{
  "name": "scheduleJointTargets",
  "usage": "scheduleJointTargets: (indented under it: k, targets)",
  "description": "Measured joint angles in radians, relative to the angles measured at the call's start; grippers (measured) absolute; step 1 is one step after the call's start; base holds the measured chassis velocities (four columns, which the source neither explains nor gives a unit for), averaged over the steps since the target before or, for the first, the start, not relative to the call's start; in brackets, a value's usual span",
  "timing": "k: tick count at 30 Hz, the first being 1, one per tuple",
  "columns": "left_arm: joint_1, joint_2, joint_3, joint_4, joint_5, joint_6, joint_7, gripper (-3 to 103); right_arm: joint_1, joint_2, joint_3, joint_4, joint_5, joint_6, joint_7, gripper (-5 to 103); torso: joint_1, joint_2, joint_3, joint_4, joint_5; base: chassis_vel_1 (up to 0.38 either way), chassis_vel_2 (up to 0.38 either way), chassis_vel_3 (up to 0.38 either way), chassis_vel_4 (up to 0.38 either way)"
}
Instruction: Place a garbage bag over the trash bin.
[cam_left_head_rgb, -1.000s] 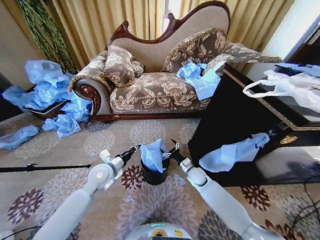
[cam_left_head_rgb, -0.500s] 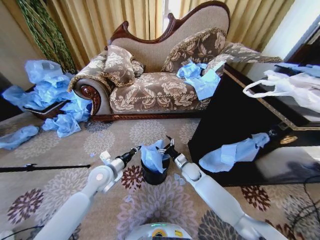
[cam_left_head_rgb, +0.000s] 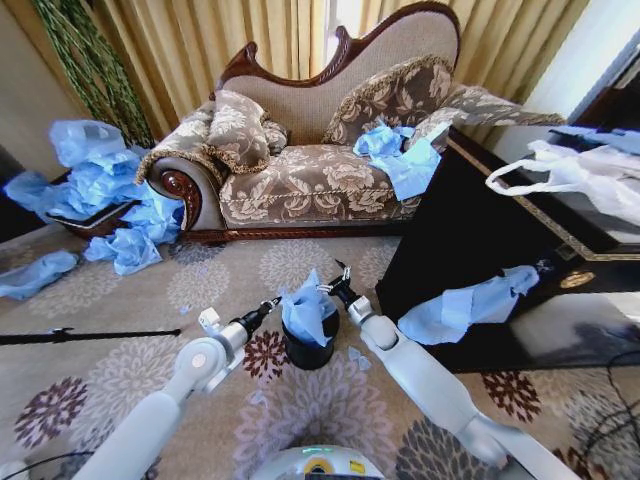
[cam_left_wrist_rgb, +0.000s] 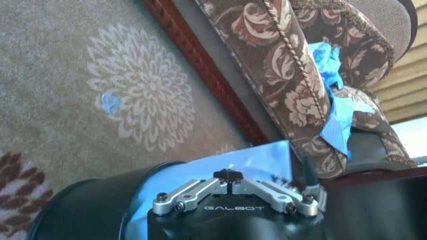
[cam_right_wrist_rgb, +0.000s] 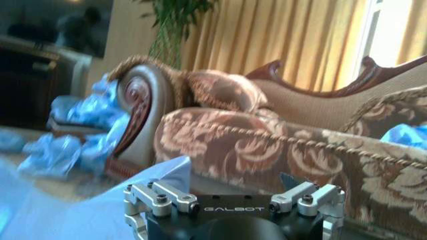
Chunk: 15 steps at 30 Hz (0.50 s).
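The sofa spans the upper middle of the head view, its patterned seat carrying a loose heap of blue bags toward its right end. A dark cabinet fills the right side, with another blue bag draped down its front and a white plastic bag on top. More spare blue bags are piled at the upper left on the patterned carpet.

Low in the centre of the frame stands the trash bin, small and black, with the garbage bag bunched in and over its mouth and rising in a crumpled peak above the rim. The bag is not yet spread round the rim.

The left end effector sits just left of the bag at rim height; its fingers are closed. The right end effector is at the bag's upper right edge; its fingers are open, not gripping the film.

The film looks very light, limp and slippery, likely to tear if snagged and to spring back when released. The open hem is the sensible place to pinch, on opposite sides, then stretch outward and down over the rim. The bin itself seems light enough to tip or slide under a sideways pull. The cabinet stands close on the right, limiting that arm's swing.
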<state>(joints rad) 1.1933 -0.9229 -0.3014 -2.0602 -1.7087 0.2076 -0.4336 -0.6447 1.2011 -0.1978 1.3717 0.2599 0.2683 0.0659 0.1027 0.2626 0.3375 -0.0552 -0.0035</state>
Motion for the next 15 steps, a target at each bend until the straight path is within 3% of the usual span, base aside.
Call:
scheduleJointTargets:
  k: [8, 15]
  targets:
    - [0.023, 0.008, -0.003, 0.012, 0.023, 0.002, 0.016, 0, 0.025, 0.039, 0.023, -0.062, -0.028, 0.013, 0.093, 100, 0.000, 0.000, 0.000, 0.0001, 0.0000, 0.000, 0.000, 0.000, 0.000]
    - [-0.022, 0.030, 0.001, 0.053, 0.033, 0.001, 0.034, 0, 0.018, 0.029, 0.048, -0.062, -0.048, -0.003, 0.148, 100, 0.000, 0.000, 0.000, -0.0002, -0.0001, 0.000, 0.000, 0.000, 0.000]
